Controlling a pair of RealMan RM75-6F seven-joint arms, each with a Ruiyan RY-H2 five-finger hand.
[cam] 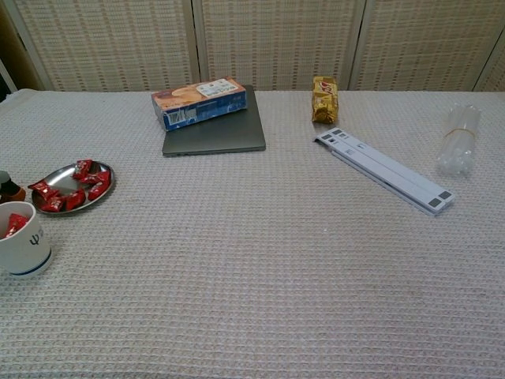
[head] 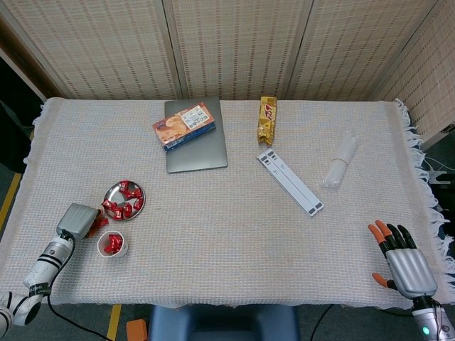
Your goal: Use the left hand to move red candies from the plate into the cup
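Woven cloth [head: 234, 206] covers the table; at lower left, red candies [head: 122, 199] on the metal plate [head: 137, 193] beside the cup [head: 113, 244] look light, crinkly and slippery — best pinched across the wrapper's middle — while whether the left hand [head: 77, 220] grasps one I cannot tell, and the right hand [head: 405, 264] lies with fingers spread, empty.

Left hand [head: 77, 221] low at the near left; right hand [head: 405, 264] flat, fingers spread.

Red candies [cam: 72, 187] sit on the plate [cam: 101, 189], cup [cam: 24, 239] just in front, a robot hand fingertip [cam: 8, 186] peeking in beside them.
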